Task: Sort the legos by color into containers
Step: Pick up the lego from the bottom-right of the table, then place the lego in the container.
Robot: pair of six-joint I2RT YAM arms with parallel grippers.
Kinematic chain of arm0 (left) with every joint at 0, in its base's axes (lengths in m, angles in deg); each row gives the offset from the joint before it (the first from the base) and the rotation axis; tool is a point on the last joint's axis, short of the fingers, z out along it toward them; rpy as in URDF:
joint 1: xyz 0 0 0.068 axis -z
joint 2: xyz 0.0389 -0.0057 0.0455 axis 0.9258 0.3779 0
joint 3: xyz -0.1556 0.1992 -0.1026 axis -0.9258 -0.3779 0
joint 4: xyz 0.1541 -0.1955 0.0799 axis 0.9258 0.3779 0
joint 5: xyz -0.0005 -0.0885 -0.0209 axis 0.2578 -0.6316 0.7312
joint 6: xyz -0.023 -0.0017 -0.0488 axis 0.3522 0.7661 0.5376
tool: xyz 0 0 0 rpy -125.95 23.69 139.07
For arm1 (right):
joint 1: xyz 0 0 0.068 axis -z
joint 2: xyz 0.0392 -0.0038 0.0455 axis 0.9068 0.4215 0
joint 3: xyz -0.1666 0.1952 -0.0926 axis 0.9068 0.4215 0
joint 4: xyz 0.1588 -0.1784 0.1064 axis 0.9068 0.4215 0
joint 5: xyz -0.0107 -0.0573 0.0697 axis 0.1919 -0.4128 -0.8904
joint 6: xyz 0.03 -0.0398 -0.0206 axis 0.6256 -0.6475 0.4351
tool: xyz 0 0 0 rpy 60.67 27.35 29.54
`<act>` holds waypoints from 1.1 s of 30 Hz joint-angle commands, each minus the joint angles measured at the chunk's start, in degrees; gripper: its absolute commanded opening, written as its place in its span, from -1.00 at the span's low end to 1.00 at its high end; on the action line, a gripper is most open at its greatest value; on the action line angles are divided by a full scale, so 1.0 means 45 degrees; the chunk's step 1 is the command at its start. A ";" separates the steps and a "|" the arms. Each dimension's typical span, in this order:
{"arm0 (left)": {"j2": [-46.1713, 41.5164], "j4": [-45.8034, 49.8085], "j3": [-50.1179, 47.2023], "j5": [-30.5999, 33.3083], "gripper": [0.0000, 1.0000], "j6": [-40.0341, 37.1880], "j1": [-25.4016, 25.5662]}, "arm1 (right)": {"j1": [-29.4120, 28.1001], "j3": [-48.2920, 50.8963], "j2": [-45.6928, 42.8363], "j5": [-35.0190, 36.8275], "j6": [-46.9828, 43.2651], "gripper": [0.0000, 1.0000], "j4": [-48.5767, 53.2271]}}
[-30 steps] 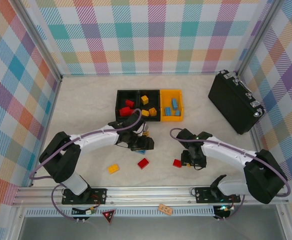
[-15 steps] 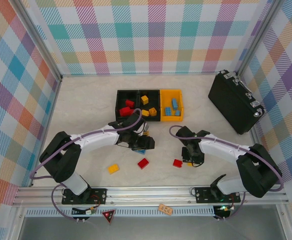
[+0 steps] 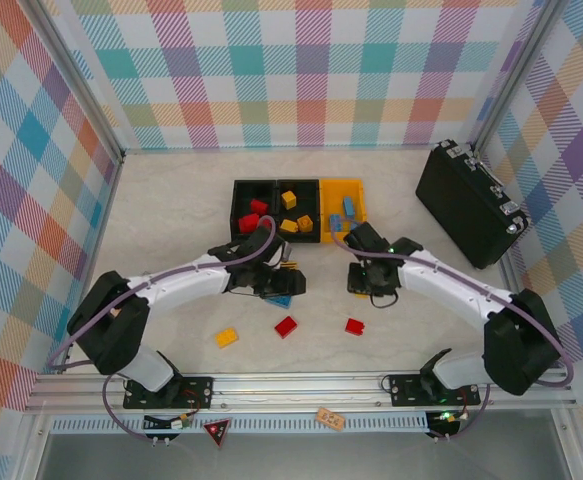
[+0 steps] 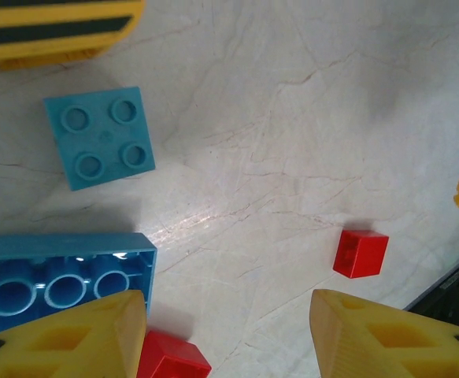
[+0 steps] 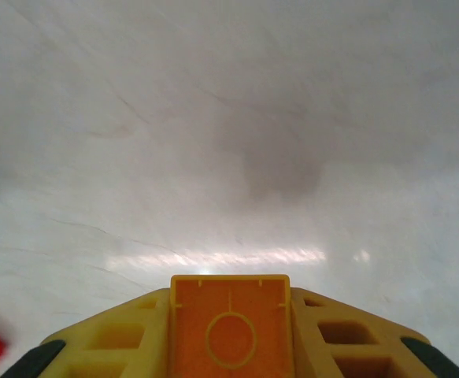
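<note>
Pinching a yellow-orange lego [image 5: 229, 315] in the right pincer [image 5: 229, 350], fingers pressed together on it, hollow underside facing the wrist camera, bare bench [image 5: 213, 118] beneath. Left pincer [image 4: 225, 331] spread and pinching nothing. Low between its fingers, close to one, a red lego [image 4: 170, 358]. Against the outer side of that same finger, a big blue lego [image 4: 64, 272], hollows up; touching or not, cannot tell. Farther ahead, a square blue lego [image 4: 99, 138]; off to the other side, a second red lego [image 4: 360, 253].

Beyond the right pincer and slightly to its left: the three joined containers [image 3: 298, 182], with blue bricks in the yellow-orange one nearest it, yellow-orange bricks in the middle black one, red in the far black one.

Likely slips:
- Could release into the nearest container because its colour matches the brick, though blue bricks fill it.
- Could clip a container wall if carried low.
- Could nudge the big blue lego aside, or trap two bricks at once, when closing the left pincer so near both.

No brand, label or lettering legible. Only a moulded circle and short line under the held brick, and nothing readable on the black case [image 3: 468, 205].
</note>
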 commanded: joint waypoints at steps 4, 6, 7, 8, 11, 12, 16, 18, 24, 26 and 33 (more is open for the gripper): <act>-0.1480 0.0119 -0.0641 0.1323 0.15 0.0571 -0.0861 | 0.0040 -0.2558 0.2180 -0.0738 -0.1491 -0.50 -0.1040; -0.1827 0.0394 -0.0790 0.1784 0.15 0.0801 -0.1151 | 0.0032 -0.3617 0.3018 -0.0937 -0.1798 -0.50 -0.1080; -0.1985 0.0482 -0.0868 0.1923 0.14 0.0868 -0.1293 | 0.0038 -0.4070 0.3362 -0.1013 -0.1923 -0.50 -0.1109; -0.2171 0.0620 -0.0954 0.2149 0.15 0.0978 -0.1428 | 0.0041 -0.4569 0.3734 -0.1056 -0.2038 -0.50 -0.1161; -0.2544 0.0933 -0.1160 0.2515 0.15 0.1232 -0.1864 | 0.0041 -0.5976 0.4764 -0.1180 -0.2370 -0.49 -0.1135; -0.2641 0.0931 -0.1233 0.2494 0.15 0.1274 -0.2008 | 0.0044 -0.6469 0.5142 -0.1216 -0.2464 -0.49 -0.1090; -0.2671 0.1075 -0.1293 0.2432 0.15 0.1357 -0.2281 | 0.0078 -0.8311 0.6560 -0.1334 -0.2820 -0.48 -0.0867; -0.2718 0.1076 -0.1313 0.2423 0.15 0.1382 -0.2302 | 0.0131 -0.9291 0.7362 -0.1372 -0.2915 -0.47 -0.0680; -0.3033 0.1217 -0.1508 0.2627 0.15 0.1520 -0.2321 | 0.0319 -1.1911 0.9449 -0.1359 -0.3106 -0.46 -0.0176; -0.3132 0.1261 -0.1596 0.2657 0.15 0.1559 -0.2340 | 0.0405 -1.2664 1.0076 -0.1358 -0.3092 -0.45 0.0031; -0.3377 0.1336 -0.1811 0.2725 0.15 0.1626 -0.2382 | 0.0663 -1.4640 1.1642 -0.1364 -0.2971 -0.41 0.0580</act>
